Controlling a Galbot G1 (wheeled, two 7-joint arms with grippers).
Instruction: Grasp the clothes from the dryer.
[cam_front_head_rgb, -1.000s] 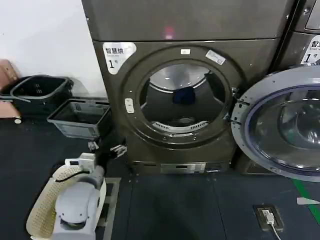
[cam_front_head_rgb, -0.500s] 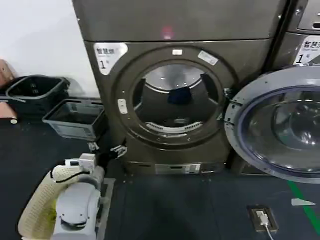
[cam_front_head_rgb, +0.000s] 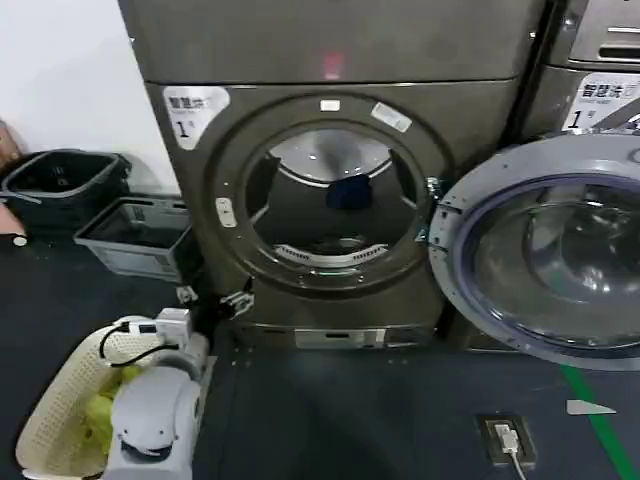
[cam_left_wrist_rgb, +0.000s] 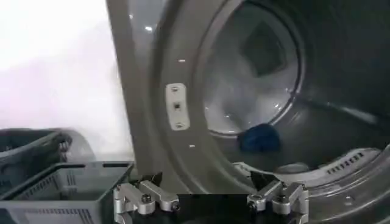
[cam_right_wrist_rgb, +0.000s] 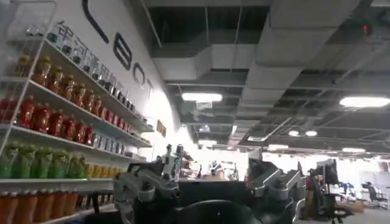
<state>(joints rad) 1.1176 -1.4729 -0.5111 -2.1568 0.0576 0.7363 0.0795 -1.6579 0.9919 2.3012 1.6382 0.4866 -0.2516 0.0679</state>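
Observation:
The dryer (cam_front_head_rgb: 470, 120) is a dark grey-brown front-loader with a white "1" sticker and a small red light. Its round door (cam_front_head_rgb: 540, 265) is swung open to the right. A dark blue piece of clothes (cam_front_head_rgb: 348, 191) lies inside the drum, toward the back. My left gripper (cam_front_head_rgb: 236, 300) hangs low at the dryer's lower left corner, outside the porthole. In the left wrist view the left gripper (cam_left_wrist_rgb: 207, 192) is open and empty, with the blue clothes (cam_left_wrist_rgb: 259, 139) well beyond it in the drum. My right gripper (cam_right_wrist_rgb: 207, 179) is open, pointing away into the room.
A beige basket (cam_front_head_rgb: 45, 425) holding yellow-green cloth sits beside my left arm. A grey crate (cam_front_head_rgb: 130, 235) and a dark bin (cam_front_head_rgb: 60, 180) stand left of the dryer. Another machine (cam_front_head_rgb: 590, 70) stands on the right. A floor socket (cam_front_head_rgb: 505, 440) lies near right.
The head view has shifted, so the dryer sits farther left and the beige basket's contents now show. My left gripper stays by the dryer's lower left corner.

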